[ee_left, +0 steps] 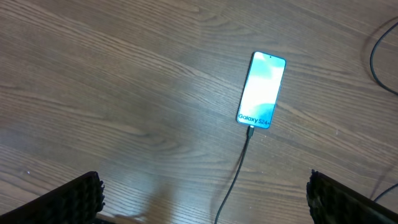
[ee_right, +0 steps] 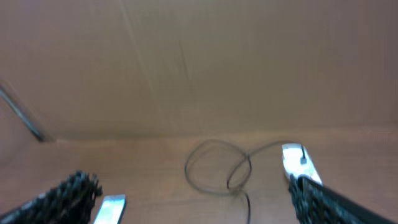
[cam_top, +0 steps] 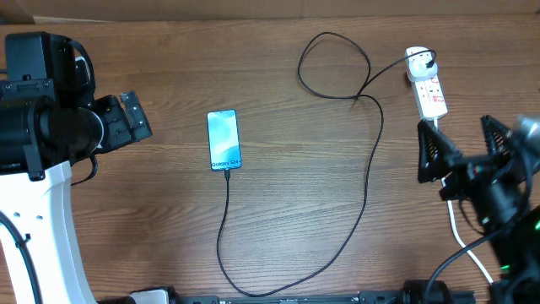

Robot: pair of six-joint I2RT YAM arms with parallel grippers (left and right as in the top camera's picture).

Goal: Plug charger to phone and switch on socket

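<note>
Your left fingers (cam_top: 137,127) and right fingers (cam_top: 427,154) gape empty. The socket (cam_top: 432,105), at the table's (cam_top: 295,211) far right corner, looks light: press its switch (cam_top: 428,85) straight down.

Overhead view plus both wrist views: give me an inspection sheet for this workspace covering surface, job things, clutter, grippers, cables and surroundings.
Surface: wooden table, brown grain, no spills seen.
Job's things: phone lying flat, lit screen up; socket at the right rear, switch position too small to tell.
Clutter: nothing seen.
Grippers: left gripper open, left of the phone, holding nothing; right gripper open, just in front of the socket, holding nothing.
Cables: charger tip meets the phone's bottom edge, apparently plugged in; its white plug sits in the socket; slack loops on the table. White cord runs toward the front.
Surroundings: plain brown wall behind the table.
</note>
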